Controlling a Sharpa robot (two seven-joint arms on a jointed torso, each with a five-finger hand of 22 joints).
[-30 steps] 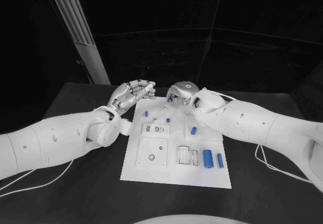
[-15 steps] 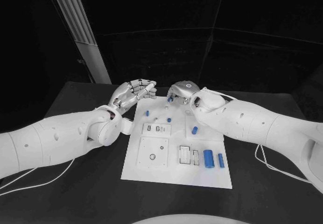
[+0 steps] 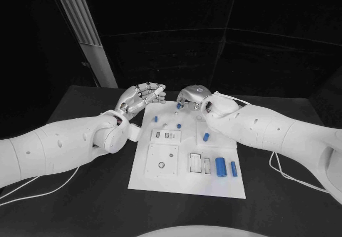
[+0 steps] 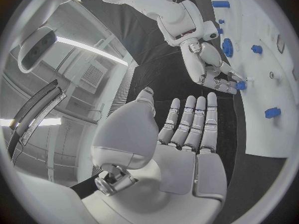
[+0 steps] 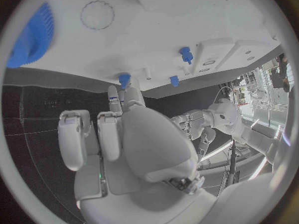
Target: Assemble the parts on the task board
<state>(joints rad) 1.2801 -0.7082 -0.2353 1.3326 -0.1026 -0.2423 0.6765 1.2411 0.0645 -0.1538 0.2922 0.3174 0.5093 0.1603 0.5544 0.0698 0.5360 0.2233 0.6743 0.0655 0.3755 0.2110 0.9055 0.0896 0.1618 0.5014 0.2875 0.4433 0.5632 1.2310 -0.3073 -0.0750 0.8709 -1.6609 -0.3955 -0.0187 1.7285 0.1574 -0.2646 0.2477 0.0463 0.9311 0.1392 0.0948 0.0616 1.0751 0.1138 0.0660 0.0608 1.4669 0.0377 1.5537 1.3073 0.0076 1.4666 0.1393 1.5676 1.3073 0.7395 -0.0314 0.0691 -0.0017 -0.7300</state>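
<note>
White task board (image 3: 187, 185) carries blue parts (image 3: 220, 167) — left hand (image 3: 141, 98) empty, fingers apart; right hand (image 3: 192, 98) pinches a blue peg (image 4: 240, 85).

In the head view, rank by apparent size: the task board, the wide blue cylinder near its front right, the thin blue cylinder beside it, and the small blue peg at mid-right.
1. task board
2. wide blue cylinder
3. thin blue cylinder
4. small blue peg, though it lies farther from the camera

Blue pegs (image 3: 220, 167) and a blue toothed gear (image 5: 32, 35) sit on the white board (image 3: 187, 187); the table (image 3: 85, 202) around it is black.
</note>
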